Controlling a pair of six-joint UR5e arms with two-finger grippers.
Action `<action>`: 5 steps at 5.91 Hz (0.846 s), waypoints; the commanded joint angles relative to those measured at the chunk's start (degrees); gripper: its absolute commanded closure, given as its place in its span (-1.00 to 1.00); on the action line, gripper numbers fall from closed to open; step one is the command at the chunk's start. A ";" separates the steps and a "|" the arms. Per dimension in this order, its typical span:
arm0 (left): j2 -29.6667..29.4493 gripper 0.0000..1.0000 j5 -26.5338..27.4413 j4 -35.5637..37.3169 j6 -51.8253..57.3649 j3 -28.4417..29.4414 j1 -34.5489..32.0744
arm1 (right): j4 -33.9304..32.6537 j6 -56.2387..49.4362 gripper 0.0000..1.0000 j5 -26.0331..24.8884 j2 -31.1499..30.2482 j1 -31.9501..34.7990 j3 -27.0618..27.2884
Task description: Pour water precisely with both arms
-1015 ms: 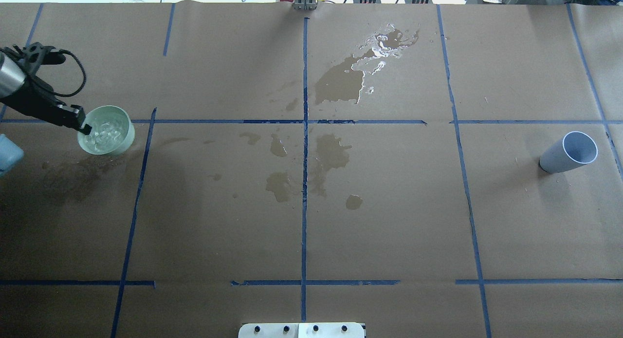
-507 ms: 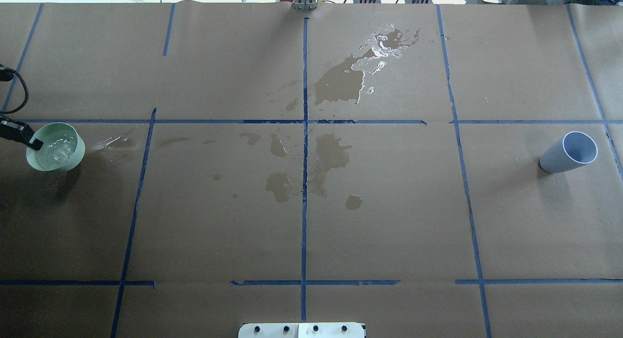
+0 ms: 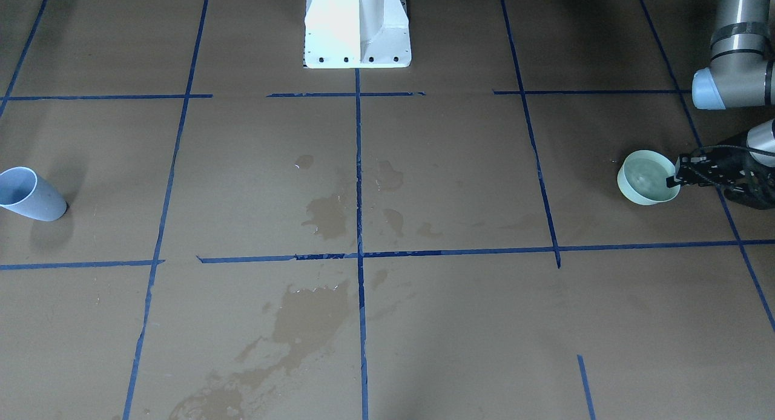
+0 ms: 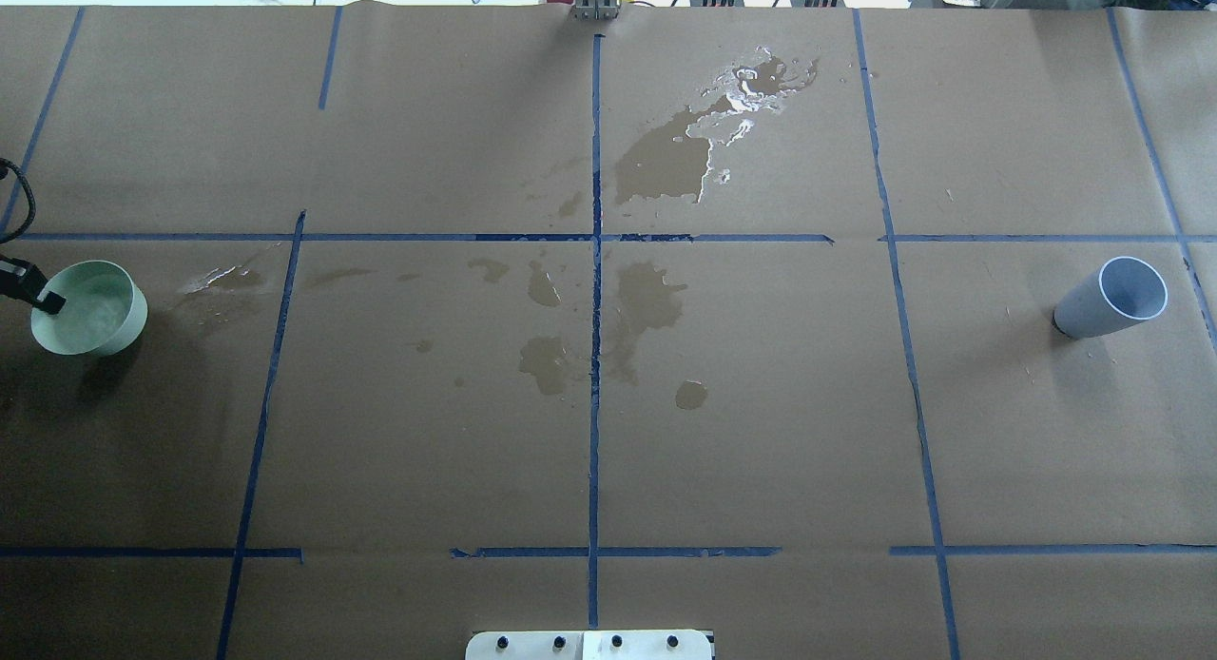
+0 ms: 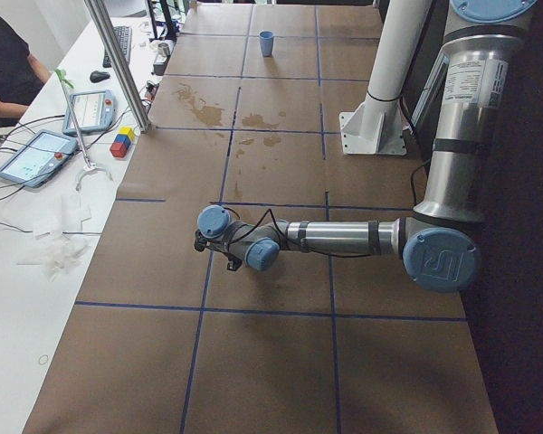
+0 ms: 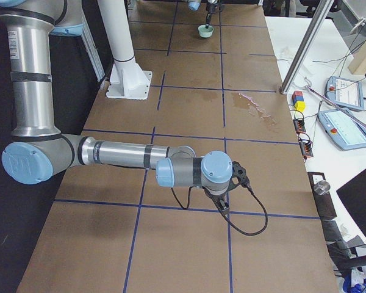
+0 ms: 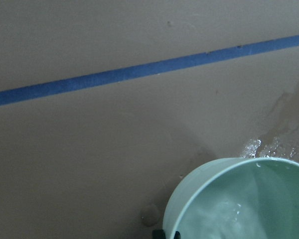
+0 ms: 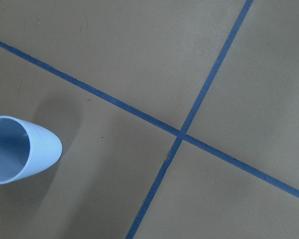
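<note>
At the far left end of the brown paper-covered table (image 4: 761,451), the task looks barely begun. By my reading a carry is under way, and the pour itself is all left to do.

The silver-grey left arm (image 5: 344,237) lies stretched low over the paper. The silver-grey right arm (image 6: 122,154) reaches out over the opposite end, well apart. The pale green round plastic bowl (image 4: 136,322) is upright, and the clear water (image 4: 86,316) is inside it. The pale blue tapered plastic cup (image 4: 1089,316) stands far off on the right, untouched, and it looks empty in the right wrist view.

The left gripper (image 4: 46,301) is clamped on the bowl's rim. The right gripper (image 6: 223,206) shows only from the side camera, so I cannot tell whether it is closed or spread.

Compared with a second ago, the bowl has travelled further left and slightly nearer the robot, away from the cup. A glistening wet streak (image 4: 221,278) now marks the paper where the bowl had been. The water's ripples have calmed, and the cup has not moved.
</note>
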 commanded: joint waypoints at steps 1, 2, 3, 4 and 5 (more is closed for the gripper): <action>0.12 -0.03 0.08 -0.01 -0.07 0.11 0.05 | 0.00 0.00 -1.00 0.00 0.07 0.00 0.02; 0.12 -0.36 0.08 -0.01 -0.07 -0.07 0.05 | 0.00 0.00 -1.00 0.00 0.07 0.00 0.11; 0.12 -0.83 0.08 -0.19 0.01 -0.59 -0.04 | 0.00 0.00 -1.00 0.00 0.16 0.09 0.11; 0.21 -1.00 0.17 -0.19 0.01 -3.03 -0.56 | 0.00 0.00 -1.00 0.00 0.07 0.00 0.37; -0.14 -1.00 2.61 0.07 -0.07 -7.23 -6.40 | 0.00 0.00 -1.00 -0.09 0.25 0.00 0.37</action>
